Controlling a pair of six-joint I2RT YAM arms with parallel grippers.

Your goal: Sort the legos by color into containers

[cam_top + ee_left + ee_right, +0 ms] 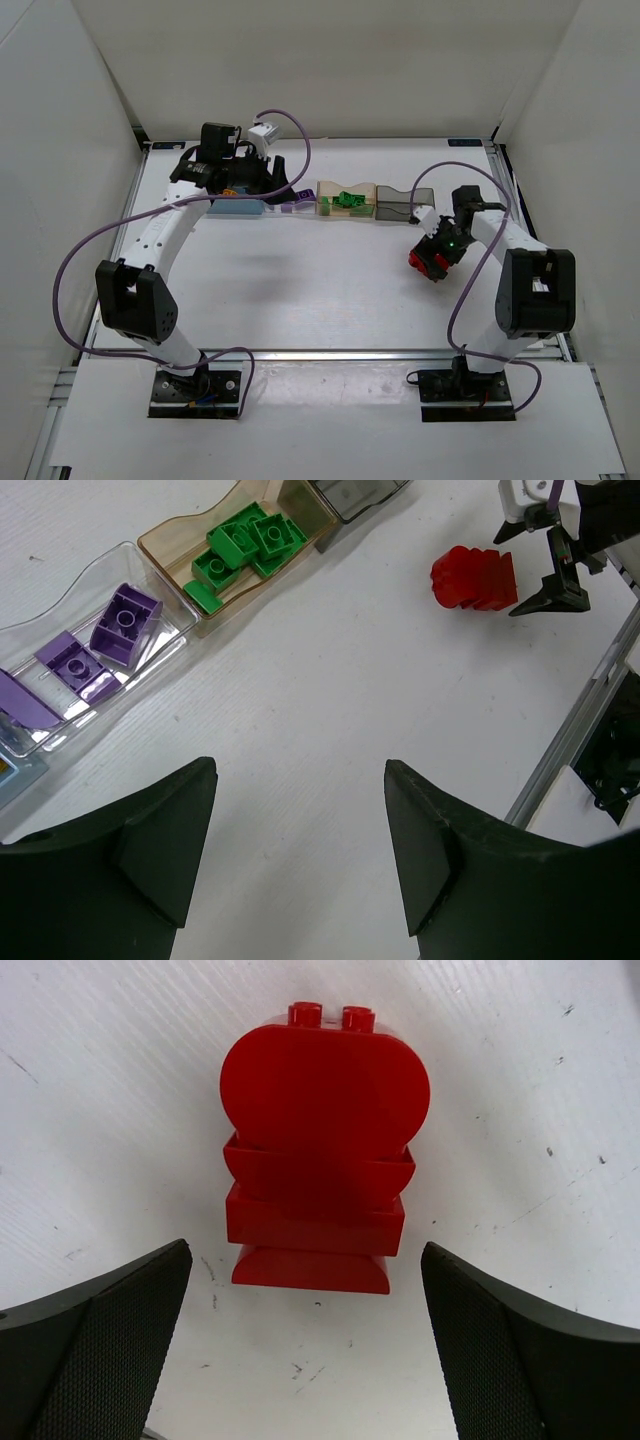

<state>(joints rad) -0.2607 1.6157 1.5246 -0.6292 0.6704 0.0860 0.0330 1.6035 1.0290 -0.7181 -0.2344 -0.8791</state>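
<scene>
Top view: high, from behind, over whole table [320, 295]. Left wrist: slanting, far. Right wrist: close, straight down. Shared by all: red lego [318, 1160].

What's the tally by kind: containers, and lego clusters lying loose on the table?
Containers: 4 (blue container, clear container, pale orange container, smoky grey container)
Loose lego clusters in view: 1 (red lego cluster)
Total: 5
</scene>
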